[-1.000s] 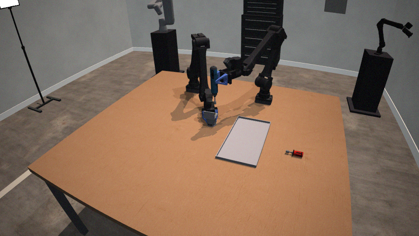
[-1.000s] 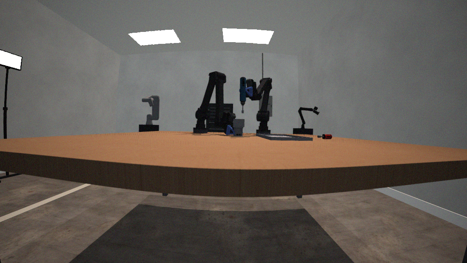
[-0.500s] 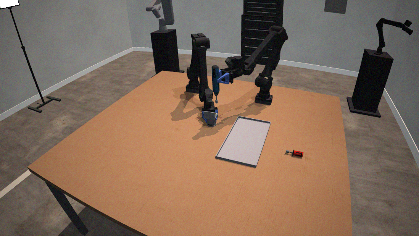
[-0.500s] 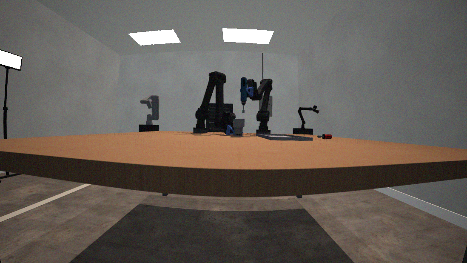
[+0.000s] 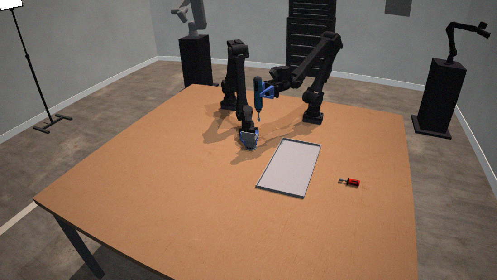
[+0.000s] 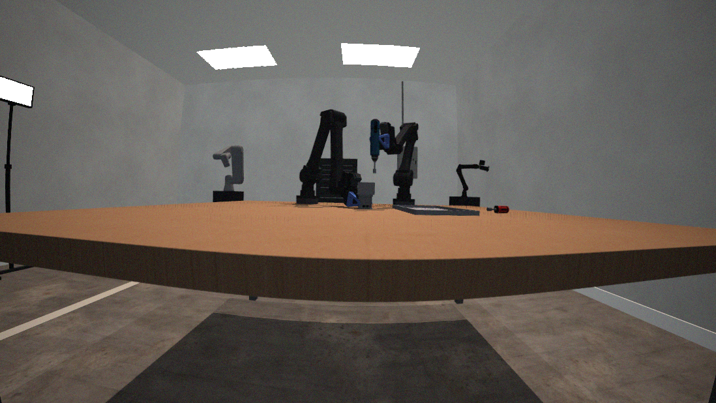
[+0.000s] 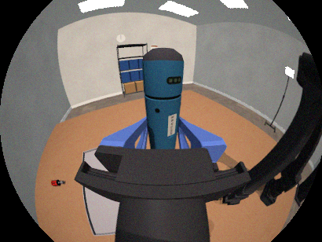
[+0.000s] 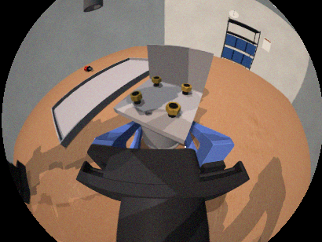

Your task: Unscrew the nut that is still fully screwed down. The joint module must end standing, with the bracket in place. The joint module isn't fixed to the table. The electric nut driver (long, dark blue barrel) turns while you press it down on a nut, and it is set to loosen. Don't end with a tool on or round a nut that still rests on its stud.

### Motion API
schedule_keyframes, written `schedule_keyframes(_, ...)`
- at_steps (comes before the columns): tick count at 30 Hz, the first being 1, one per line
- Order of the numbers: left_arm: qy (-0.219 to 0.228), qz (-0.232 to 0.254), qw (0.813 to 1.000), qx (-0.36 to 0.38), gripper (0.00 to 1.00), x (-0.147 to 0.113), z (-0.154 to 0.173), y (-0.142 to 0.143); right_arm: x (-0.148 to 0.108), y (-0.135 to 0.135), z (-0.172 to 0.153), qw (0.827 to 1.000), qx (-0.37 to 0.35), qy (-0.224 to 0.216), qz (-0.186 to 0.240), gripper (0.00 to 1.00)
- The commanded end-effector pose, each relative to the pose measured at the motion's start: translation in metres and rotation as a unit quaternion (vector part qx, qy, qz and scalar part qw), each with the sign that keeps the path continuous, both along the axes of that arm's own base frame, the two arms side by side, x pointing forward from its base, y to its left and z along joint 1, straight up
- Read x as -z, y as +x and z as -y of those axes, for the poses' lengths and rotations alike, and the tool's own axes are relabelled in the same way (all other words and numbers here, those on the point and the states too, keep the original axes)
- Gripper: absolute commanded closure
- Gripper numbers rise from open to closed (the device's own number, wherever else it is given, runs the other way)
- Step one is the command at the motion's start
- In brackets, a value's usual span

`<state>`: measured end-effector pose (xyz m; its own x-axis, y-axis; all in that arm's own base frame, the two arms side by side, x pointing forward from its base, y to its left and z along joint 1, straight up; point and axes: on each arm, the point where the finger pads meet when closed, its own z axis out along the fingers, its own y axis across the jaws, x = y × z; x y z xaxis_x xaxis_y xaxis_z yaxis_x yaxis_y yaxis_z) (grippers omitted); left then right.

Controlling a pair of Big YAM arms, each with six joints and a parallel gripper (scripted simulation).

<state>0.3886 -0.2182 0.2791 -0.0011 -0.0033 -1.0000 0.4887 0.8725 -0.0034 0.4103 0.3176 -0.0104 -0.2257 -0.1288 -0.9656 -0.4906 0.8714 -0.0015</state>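
Right wrist view: the right gripper (image 5: 249, 142) (image 6: 352, 199) (image 8: 162, 120) is closed around the standing joint module (image 5: 250, 148) (image 6: 365, 203) (image 8: 159, 141), presumably because an unfixed base could twist under the tool. The bracket (image 5: 247, 135) (image 6: 366, 188) (image 8: 178, 67) sits on top with four brass-coloured hex nuts (image 8: 173, 108); which is fully down, I cannot tell. Above, the left gripper (image 5: 263, 91) (image 6: 383, 139) (image 7: 162, 120) clasps the electric nut driver (image 5: 257, 97) (image 6: 374, 137) (image 7: 162, 110) (image 8: 93, 5) socket down, apart from every nut, likely drawing away. Farther off lie the shallow tray (image 5: 288, 166) (image 6: 435, 212) (image 7: 100, 208) (image 8: 94, 92) and red-handled nut driver (image 5: 354, 181) (image 6: 501, 208) (image 7: 55, 182) (image 8: 87, 68), both unused.
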Motion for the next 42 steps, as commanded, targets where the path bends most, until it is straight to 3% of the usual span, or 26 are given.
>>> schedule_keyframes(1,-0.004,0.008,1.000,-0.006,0.58,-0.009,-0.008,-0.002,0.016,-0.003,0.003,1.000,-0.001,-0.017,-0.013,0.41)
schedule_keyframes(8,-0.008,0.016,1.000,-0.006,0.58,-0.017,-0.011,-0.007,0.016,-0.003,0.003,1.000,-0.001,-0.017,-0.013,0.41)
schedule_keyframes(11,-0.004,0.008,1.000,-0.006,0.58,-0.009,-0.014,-0.013,0.016,-0.003,0.003,1.000,-0.001,-0.017,-0.013,0.41)
schedule_keyframes(13,-0.015,0.028,0.999,-0.006,0.58,-0.028,-0.012,-0.009,0.016,-0.003,0.003,1.000,-0.001,-0.017,-0.013,0.41)
schedule_keyframes(16,-0.016,0.030,0.999,-0.006,0.58,-0.031,-0.012,-0.008,0.016,-0.003,0.003,1.000,-0.001,-0.017,-0.013,0.41)
schedule_keyframes(18,-0.004,0.008,1.000,-0.006,0.58,-0.008,-0.015,-0.015,0.016,-0.003,0.003,1.000,-0.001,-0.017,-0.013,0.41)
schedule_keyframes(25,-0.008,0.016,1.000,-0.007,0.58,-0.017,-0.018,-0.020,0.016,-0.003,0.003,1.000,-0.001,-0.017,-0.013,0.41)
schedule_keyframes(28,-0.003,0.007,1.000,-0.007,0.58,-0.008,-0.021,-0.026,0.016,-0.003,0.003,1.000,-0.001,-0.017,-0.013,0.41)
schedule_keyframes(31,-0.016,0.031,0.999,-0.007,0.58,-0.032,-0.019,-0.021,0.016,-0.003,0.003,1.000,-0.001,-0.017,-0.013,0.41)
schedule_keyframes(37,-0.005,0.009,1.000,-0.007,0.58,-0.009,-0.022,-0.027,0.016,-0.003,0.003,1.000,-0.001,-0.017,-0.013,0.41)
schedule_keyframes(40,-0.009,0.018,1.000,-0.007,0.58,-0.019,-0.021,-0.026,0.016,-0.003,0.003,1.000,-0.001,-0.017,-0.013,0.41)
schedule_keyframes(42,-0.006,0.013,1.000,-0.007,0.58,-0.011,-0.023,-0.029,0.016,-0.003,0.003,1.000,-0.001,-0.017,-0.013,0.41)
